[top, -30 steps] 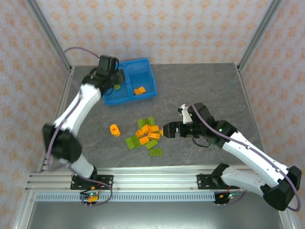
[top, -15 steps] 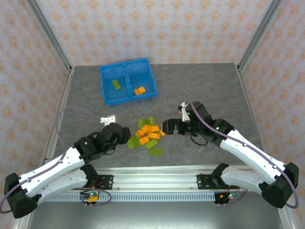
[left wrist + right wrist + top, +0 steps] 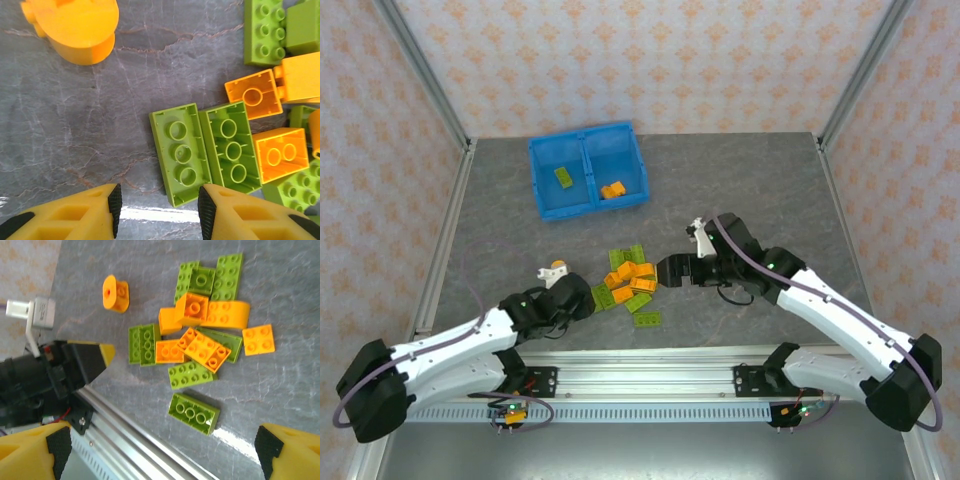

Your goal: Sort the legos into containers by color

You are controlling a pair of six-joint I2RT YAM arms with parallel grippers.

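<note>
Desk: grey and stone-patterned, and it carries everything.
Containers: a blue tray stands at the far left of the desk, split by a middle divider into two compartments.
Left compartment: it holds a green lego.
Right compartment: it holds an orange lego.
Pile: loose lime green and orange legos lie near the middle of the desk, well apart from the tray and between the two arms.
Round orange piece: it sits alone on the desk, left of the pile and apart from it.
Left fingers: half open and holding nothing, low over the desk at the pile's left edge.
First upturned green brick: it lies hollow side up just ahead of the gap between the left fingers, touching a second upturned green brick on its right.
Right fingers: spread very wide and empty, at the pile's right edge.
Stray green brick: it lies hollow side up at the near side of the pile, slightly apart from the rest.
</note>
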